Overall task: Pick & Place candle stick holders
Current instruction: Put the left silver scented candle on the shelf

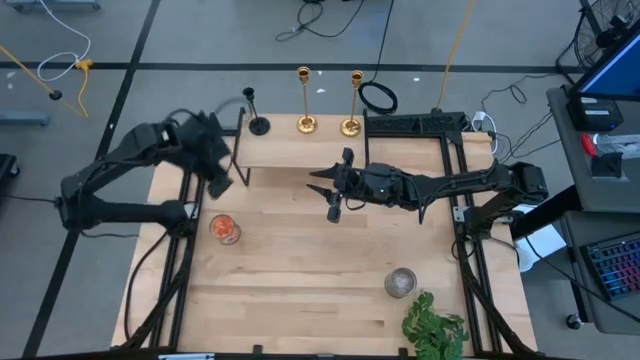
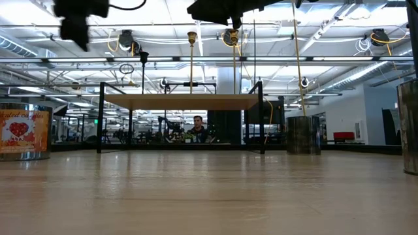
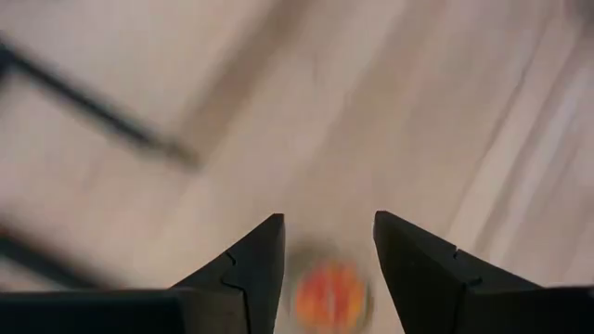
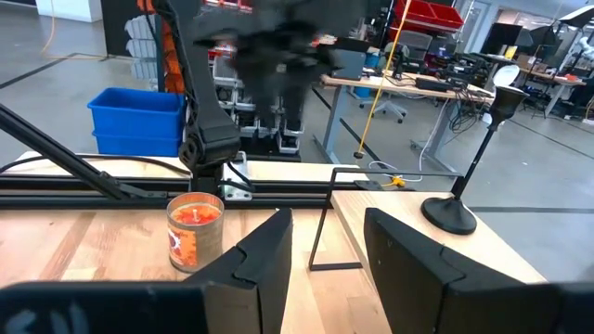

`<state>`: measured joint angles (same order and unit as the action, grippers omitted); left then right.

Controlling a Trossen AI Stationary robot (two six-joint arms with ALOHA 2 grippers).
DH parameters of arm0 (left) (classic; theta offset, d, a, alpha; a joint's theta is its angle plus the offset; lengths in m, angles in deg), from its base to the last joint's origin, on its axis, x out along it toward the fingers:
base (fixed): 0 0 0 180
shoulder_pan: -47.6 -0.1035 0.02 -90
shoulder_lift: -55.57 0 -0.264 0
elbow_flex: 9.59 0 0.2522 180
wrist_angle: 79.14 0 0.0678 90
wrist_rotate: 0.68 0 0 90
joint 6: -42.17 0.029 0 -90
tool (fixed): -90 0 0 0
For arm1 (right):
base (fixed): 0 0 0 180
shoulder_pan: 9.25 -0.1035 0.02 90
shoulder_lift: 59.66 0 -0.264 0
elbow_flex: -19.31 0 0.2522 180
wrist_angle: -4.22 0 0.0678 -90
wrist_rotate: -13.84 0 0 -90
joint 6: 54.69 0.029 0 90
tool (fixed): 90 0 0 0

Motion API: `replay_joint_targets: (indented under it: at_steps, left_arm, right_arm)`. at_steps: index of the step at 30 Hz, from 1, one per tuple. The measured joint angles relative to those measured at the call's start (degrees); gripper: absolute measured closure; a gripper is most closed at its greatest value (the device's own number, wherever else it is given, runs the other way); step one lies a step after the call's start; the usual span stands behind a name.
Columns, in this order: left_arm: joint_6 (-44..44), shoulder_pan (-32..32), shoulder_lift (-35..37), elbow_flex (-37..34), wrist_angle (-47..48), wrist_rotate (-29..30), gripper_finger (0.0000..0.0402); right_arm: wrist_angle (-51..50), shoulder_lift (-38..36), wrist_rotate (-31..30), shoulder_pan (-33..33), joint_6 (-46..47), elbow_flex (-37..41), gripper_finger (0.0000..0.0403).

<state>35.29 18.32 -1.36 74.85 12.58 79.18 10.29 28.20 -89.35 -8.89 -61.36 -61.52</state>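
Three candle stick holders stand by their round bases on a raised wooden shelf (image 1: pixel 300 150) at the table's far side: a short black one (image 1: pixel 258 122) and two gold ones (image 1: pixel 306 122) (image 1: pixel 351 125). In the low view they rise above the shelf: the black one (image 2: pixel 144 60) and the gold ones (image 2: pixel 191 40) (image 2: pixel 234 40). My left gripper (image 1: pixel 222 185) (image 3: pixel 329 246) is open and empty in the air at the shelf's left end, above a red-orange jar (image 3: pixel 329 295). My right gripper (image 1: pixel 325 192) (image 4: pixel 325 246) is open and empty in front of the shelf, pointing toward the table's left; its wrist view shows the black holder (image 4: pixel 457 209).
A red-orange jar (image 1: pixel 225 228) stands on the table at the left, a grey-filled jar (image 1: pixel 400 282) at the near right, and a green plant (image 1: pixel 435 330) at the near edge. Black frame rails (image 1: pixel 455 200) run along both table sides. A person (image 2: pixel 198 124) shows far behind.
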Motion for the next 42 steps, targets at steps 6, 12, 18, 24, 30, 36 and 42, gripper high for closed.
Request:
replay_joint_targets:
  at_steps: [6,12,18,24,30,36,42]
  left_arm:
    - [-11.4,10.45,0.86,-3.56,8.7,5.87,0.0227]
    - [-17.96,17.79,3.08,-16.55,0.98,7.26,0.0227]
    - [-18.82,21.94,3.28,-28.41,-4.09,5.92,0.0227]
    - [-20.3,22.38,3.29,-31.25,-8.26,8.76,0.0227]
    - [-20.4,22.27,3.22,-31.12,-8.25,11.78,0.0227]
    - [-20.4,22.27,2.93,-31.12,-8.16,11.71,0.0259]
    - [-20.41,22.25,2.93,-31.12,-7.76,11.65,0.0328]
  right_arm:
    - [-0.01,0.0,0.0,-0.07,0.0,0.0,0.0271]
    - [-0.02,0.0,0.0,-0.09,0.0,0.0,0.0271]
    - [0.0,0.0,0.0,-0.09,0.0,0.0,0.0271]
    - [0.0,0.0,0.0,-0.09,0.0,0.0,0.0271]
    - [0.02,0.0,0.0,-0.09,0.0,0.0,0.0271]
    - [0.0,0.0,0.0,-0.09,0.0,0.0,0.0271]
    - [0.0,0.0,0.0,-0.09,0.0,0.02,0.0271]
